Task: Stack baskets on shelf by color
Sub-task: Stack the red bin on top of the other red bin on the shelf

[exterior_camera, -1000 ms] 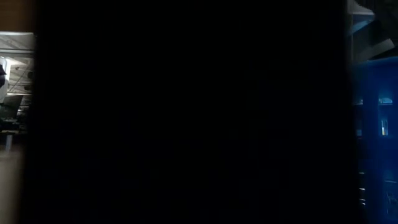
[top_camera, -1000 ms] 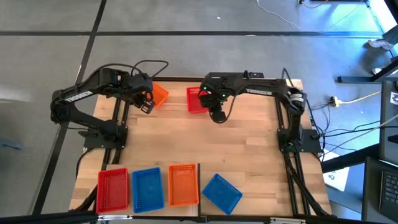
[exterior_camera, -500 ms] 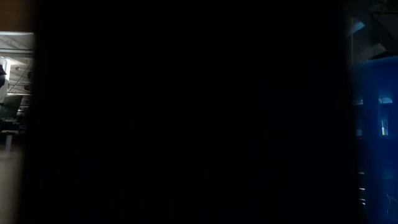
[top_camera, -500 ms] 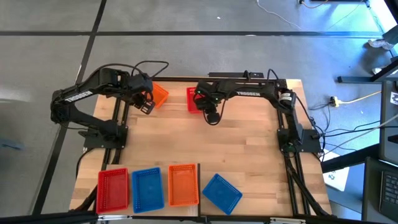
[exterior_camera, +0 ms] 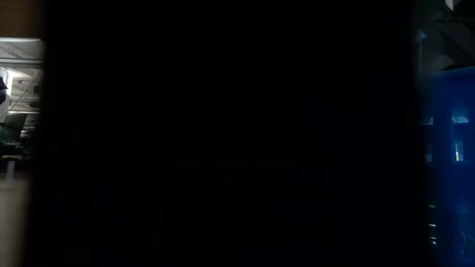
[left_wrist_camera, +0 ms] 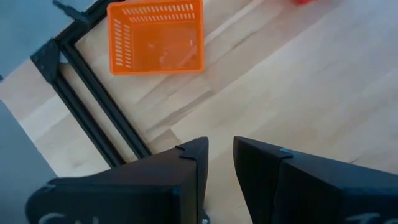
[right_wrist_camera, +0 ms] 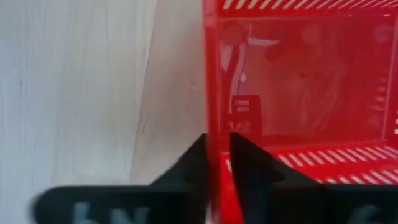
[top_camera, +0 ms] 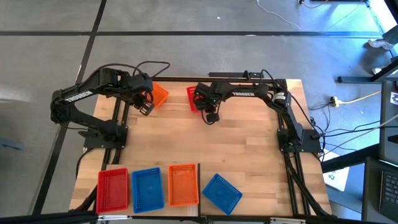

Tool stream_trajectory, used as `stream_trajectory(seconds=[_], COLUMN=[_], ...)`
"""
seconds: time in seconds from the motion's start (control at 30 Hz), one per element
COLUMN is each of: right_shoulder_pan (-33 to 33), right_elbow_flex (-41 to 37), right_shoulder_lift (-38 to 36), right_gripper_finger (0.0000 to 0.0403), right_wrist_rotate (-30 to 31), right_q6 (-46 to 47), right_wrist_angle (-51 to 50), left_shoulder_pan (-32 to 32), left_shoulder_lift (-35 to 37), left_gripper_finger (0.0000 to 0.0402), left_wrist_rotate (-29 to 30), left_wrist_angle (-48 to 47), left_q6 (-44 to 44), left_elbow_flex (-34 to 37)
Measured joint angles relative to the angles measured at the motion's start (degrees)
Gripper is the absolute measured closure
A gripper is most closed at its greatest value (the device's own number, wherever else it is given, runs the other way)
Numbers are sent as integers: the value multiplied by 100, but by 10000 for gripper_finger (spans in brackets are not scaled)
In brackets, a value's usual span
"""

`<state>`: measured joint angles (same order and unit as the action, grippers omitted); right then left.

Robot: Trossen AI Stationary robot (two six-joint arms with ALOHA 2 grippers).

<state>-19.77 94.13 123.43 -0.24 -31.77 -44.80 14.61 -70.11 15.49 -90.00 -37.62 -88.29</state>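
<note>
Right gripper (right_wrist_camera: 219, 163) pinching a basket wall

Its dark fingers clamp the side wall of the red perforated plastic basket (right_wrist_camera: 298, 93) at the table's far edge; the left gripper (left_wrist_camera: 221, 163) hangs slightly parted, empty, near the orange mesh basket (left_wrist_camera: 156, 37).

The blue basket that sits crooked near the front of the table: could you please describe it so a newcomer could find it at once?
Look at the wooden table from above and find the row of baskets along the front edge. At the right end of that row, past the orange basket, lies the loose blue basket. Unlike the other blue basket, which sits square in line, it is turned at an angle.
</note>
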Motion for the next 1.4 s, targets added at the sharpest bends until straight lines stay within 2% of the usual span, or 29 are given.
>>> stream_trajectory(seconds=[0.03,0.1,0.27,0.37,0.47,0.7,0.83,0.93,1.1,1.27,1.4], right_shoulder_pan=[19,85,294,452,704,1410,1750,1936,2117,2110,2111], right_elbow_flex=[0,0,0,156,407,1449,2010,2302,2574,2567,2555], right_shoulder_lift=[-19,-79,-381,-606,-762,-848,-848,-852,-854,-854,-852], right_gripper_finger=[376,392,399,400,401,401,402,402,402,403,403], right_wrist_rotate=[89,398,1149,1381,1911,3050,3708,4059,4128,4195,4191], right_q6=[25,134,323,510,585,345,406,423,426,429,429], right_wrist_angle=[-46,-107,-318,-656,-1078,-1843,-2032,-2051,-2050,-2116,-2114], left_shoulder_pan=[0,0,0,0,0,-2,0,-2,-38,-162,-236], left_shoulder_lift=[0,1,0,0,0,0,0,0,0,0,0], left_gripper_finger=[335,335,335,335,335,335,335,335,335,335,335], left_wrist_rotate=[1,2,2,8,28,32,35,49,189,638,791], left_wrist_angle=[2,0,0,2,29,687,1577,2569,4138,5018,5383], left_q6=[81,89,-15,-335,-401,679,137,178,593,1142,2277], left_elbow_flex=[0,0,0,0,0,0,2,2,2,2,2])
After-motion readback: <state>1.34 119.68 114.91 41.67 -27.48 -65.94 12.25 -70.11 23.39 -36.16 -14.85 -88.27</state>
